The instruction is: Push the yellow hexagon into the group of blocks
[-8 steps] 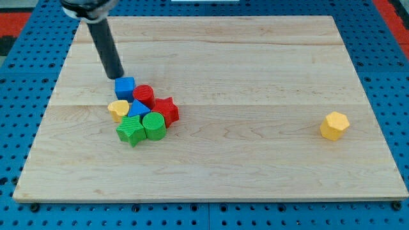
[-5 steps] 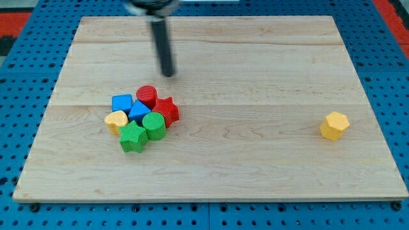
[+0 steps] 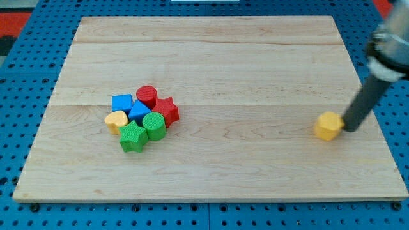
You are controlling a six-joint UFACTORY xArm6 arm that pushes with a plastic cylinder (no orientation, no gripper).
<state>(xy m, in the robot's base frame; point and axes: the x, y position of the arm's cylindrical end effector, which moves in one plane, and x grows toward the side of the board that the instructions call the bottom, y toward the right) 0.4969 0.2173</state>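
A lab test bench: a wooden counter point(image 3: 217, 57) lies on a blue perforated mounting plate point(image 3: 25, 70).

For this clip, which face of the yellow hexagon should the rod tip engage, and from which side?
Its right-facing side: the group, from red star to blue cube, lies far to the view's left. My tip already sits at the yellow hexagon's right edge, apparently touching.

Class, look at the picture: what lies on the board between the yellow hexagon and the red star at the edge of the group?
Nothing: in the camera view only bare wood separates the yellow hexagon from the red star. My tip sits on the hexagon's far side, toward the view's right.
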